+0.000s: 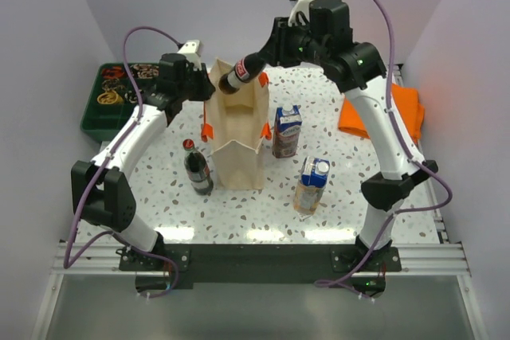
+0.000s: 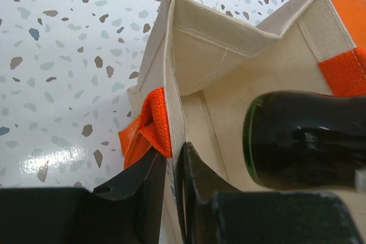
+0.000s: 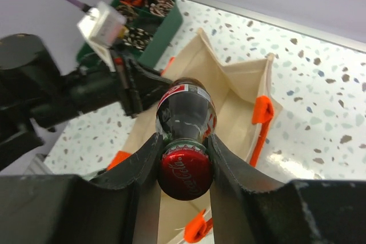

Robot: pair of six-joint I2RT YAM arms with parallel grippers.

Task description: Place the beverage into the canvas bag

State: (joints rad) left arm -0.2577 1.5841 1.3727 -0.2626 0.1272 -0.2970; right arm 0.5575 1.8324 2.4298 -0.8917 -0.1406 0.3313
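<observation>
Upper centre of the top view: the dark glass cola bottle with red cap (image 3: 186, 121) is clamped at the neck by the right hand (image 3: 183, 155). Its long axis is tilted, base leading down and to the left over the open mouth of the tall beige canvas bag with orange handles (image 1: 239, 157). The left hand (image 2: 171, 161) is pinched on the bag's side wall at the rim, holding the mouth spread. Judgement: the base is above the opening but not inside, so the coming move is a descent along that axis by the right hand alone.

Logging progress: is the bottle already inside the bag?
No, the right claw holds the bottle tilted by its neck above the bag's open top.
</observation>
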